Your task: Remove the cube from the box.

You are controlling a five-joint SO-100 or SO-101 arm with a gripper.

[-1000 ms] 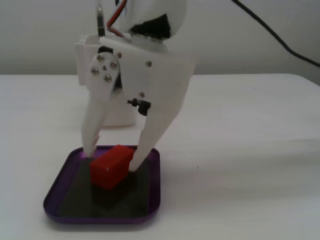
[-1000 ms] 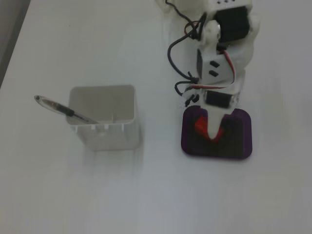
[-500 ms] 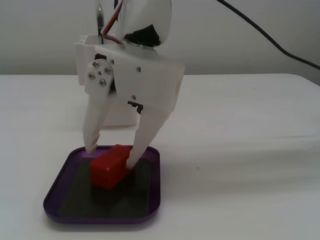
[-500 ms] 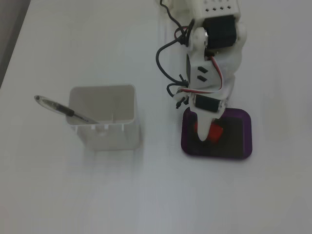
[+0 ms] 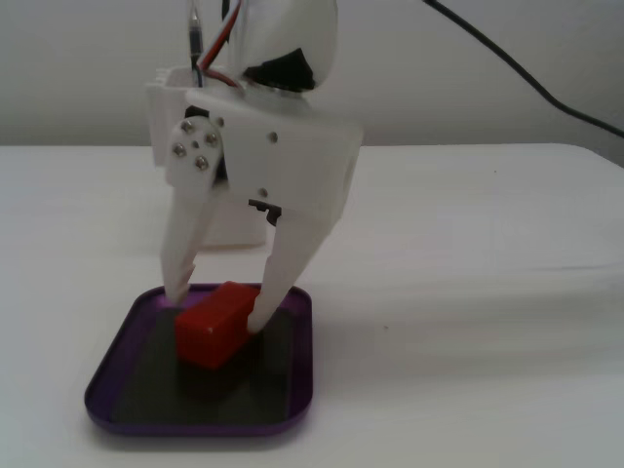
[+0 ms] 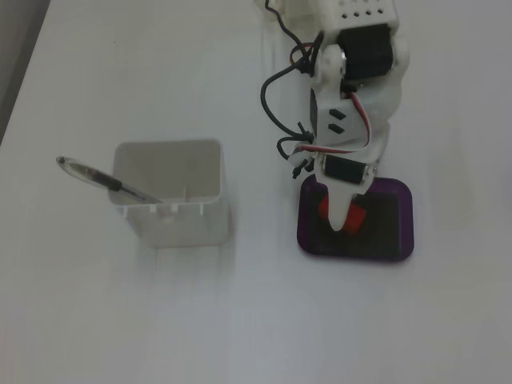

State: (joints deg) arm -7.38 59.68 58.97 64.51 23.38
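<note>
The red cube [image 5: 213,333] lies in the shallow purple box [image 5: 105,387] with a black bottom, near its back half. My white gripper [image 5: 219,310] comes down from above, and its two fingers press against opposite sides of the cube, so it is shut on it. The cube's underside looks to be at or just above the black bottom; I cannot tell which. In a fixed view from above, the gripper [image 6: 340,220] covers most of the cube [image 6: 357,218], with red showing on both sides of a finger, at the left part of the box [image 6: 410,228].
A tall white square container [image 6: 168,204] with a pen [image 6: 100,178] leaning in it stands left of the box. It also shows behind the arm in the low fixed view [image 5: 239,229]. A black cable [image 5: 531,83] runs at the upper right.
</note>
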